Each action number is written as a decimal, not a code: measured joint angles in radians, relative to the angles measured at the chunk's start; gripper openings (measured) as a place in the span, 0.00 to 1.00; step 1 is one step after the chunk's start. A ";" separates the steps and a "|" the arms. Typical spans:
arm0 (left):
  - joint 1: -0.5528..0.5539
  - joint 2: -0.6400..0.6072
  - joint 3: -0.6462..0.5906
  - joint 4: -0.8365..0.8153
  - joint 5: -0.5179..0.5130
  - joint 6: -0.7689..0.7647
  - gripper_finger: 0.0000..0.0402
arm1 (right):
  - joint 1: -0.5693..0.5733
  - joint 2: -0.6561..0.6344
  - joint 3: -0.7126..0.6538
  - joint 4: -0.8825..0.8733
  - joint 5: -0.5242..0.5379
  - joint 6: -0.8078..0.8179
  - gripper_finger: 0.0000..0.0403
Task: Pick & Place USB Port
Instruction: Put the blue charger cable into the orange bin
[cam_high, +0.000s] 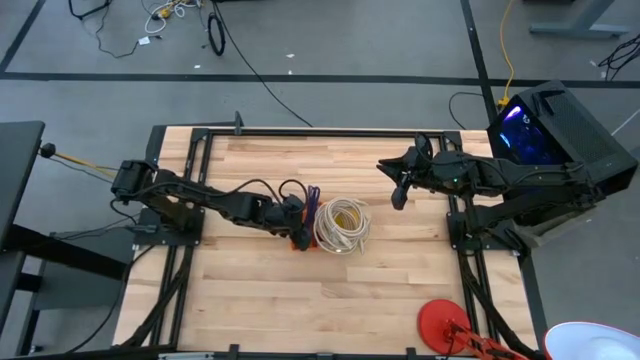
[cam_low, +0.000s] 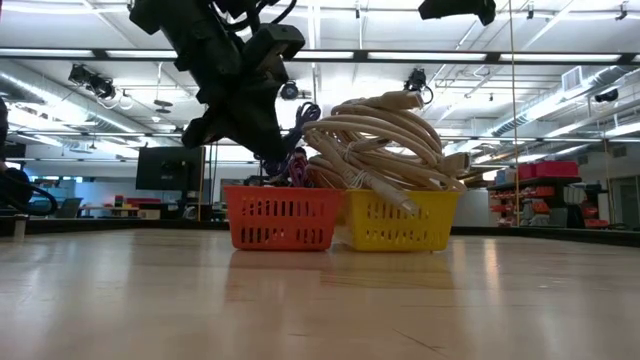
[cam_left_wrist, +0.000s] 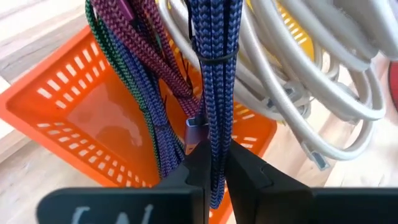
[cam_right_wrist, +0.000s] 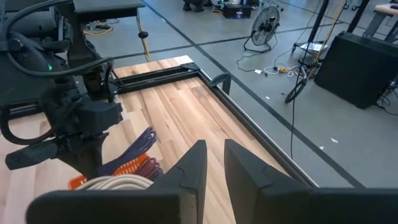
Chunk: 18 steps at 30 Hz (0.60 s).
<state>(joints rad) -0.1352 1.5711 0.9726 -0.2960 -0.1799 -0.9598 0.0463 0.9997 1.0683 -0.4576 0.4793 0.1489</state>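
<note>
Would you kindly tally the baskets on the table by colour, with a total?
Orange basket: 1
Yellow basket: 1
Total: 2 baskets

A bundle of braided USB cables (cam_left_wrist: 214, 93) — blue strands, cinched by a thin dark tie — hangs upright over the orange slotted basket (cam_left_wrist: 93, 118), its lower loops down inside it. Just beside, touching it, a yellow basket (cam_low: 400, 222) holds a heaped coil of cream cables (cam_high: 342, 224), spilling above its rim — connectors dangling.
</note>
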 joint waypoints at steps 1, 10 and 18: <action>0.000 0.000 0.000 0.004 0.000 -0.001 0.11 | 0.000 0.000 0.000 0.000 0.000 0.000 0.15; 0.000 0.000 0.000 0.084 0.050 -0.025 0.11 | 0.000 0.000 0.000 0.000 0.001 -0.001 0.15; 0.010 0.000 0.000 -0.005 0.040 -0.024 0.11 | 0.000 0.000 0.000 0.000 0.002 -0.001 0.15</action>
<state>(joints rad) -0.1252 1.5711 0.9723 -0.3008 -0.1400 -0.9840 0.0467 0.9997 1.0683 -0.4572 0.4810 0.1479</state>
